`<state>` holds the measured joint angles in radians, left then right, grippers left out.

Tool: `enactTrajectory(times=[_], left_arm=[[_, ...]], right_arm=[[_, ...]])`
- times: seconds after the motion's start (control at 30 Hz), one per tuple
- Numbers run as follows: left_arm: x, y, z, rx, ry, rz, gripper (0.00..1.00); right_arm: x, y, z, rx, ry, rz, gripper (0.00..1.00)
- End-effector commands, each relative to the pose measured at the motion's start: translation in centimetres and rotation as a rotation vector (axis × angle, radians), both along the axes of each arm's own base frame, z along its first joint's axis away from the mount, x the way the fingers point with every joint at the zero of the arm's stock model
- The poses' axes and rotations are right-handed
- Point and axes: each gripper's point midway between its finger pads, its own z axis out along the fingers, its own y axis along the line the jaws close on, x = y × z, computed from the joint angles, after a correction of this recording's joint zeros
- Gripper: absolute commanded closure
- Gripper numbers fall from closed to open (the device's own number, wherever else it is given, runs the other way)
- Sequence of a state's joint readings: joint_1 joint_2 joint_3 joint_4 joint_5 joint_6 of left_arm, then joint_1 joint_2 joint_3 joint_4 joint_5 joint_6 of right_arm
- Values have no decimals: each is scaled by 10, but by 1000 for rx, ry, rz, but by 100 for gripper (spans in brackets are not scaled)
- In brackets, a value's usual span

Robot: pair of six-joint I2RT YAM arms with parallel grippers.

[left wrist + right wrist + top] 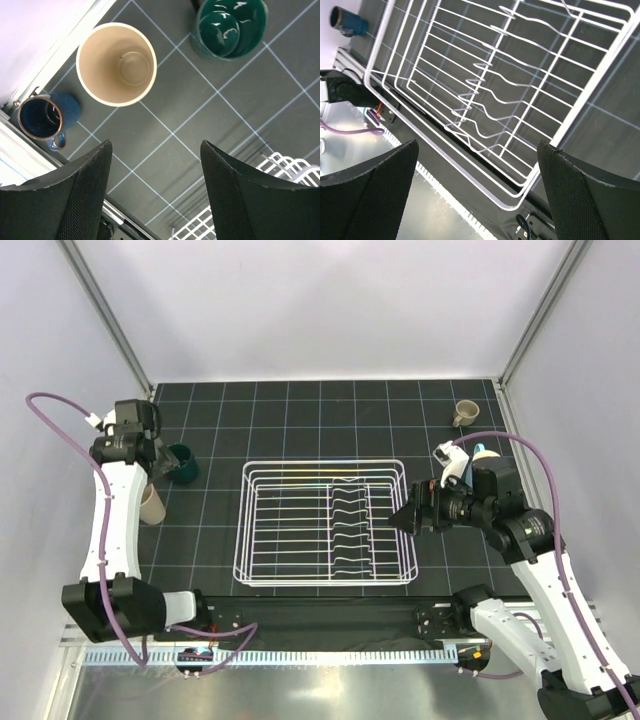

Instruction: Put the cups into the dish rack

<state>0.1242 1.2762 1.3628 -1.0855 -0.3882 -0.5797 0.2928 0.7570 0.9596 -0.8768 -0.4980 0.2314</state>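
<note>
I think I am running this rig in a robot test lab, not a real kitchen. The plain pale walls (pixel 330 300) are held by silver metal posts (pixel 105 310). The table has a black mat with thin white grid lines (pixel 320 405). A white left robot arm (pixel 118 520) and a white right robot arm (pixel 565 590) trail purple cables (pixel 50 395) and are bolted to a silver metal rail (pixel 330 652).

White rack (pixel 325 463), teal mug (pixel 230 27), beige cup (pixel 116 64), blue mug (pixel 42 117) — dark gridded mat (pixel 200 115)

White arm links (pixel 118 510), black joints (pixel 110 605), purple cables (pixel 45 394), black textured gripper fingers (pixel 65 200).
</note>
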Motion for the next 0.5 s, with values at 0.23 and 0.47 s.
enactTrajectory(times=[0.23,0.47], left_arm=[[23,26,-32,-10,70,-27,32],[24,47,-47,19,105,-6,33]], right_arm=[[0,14,23,57,-102,86,0],[0,13,20,53,-99,78,0]])
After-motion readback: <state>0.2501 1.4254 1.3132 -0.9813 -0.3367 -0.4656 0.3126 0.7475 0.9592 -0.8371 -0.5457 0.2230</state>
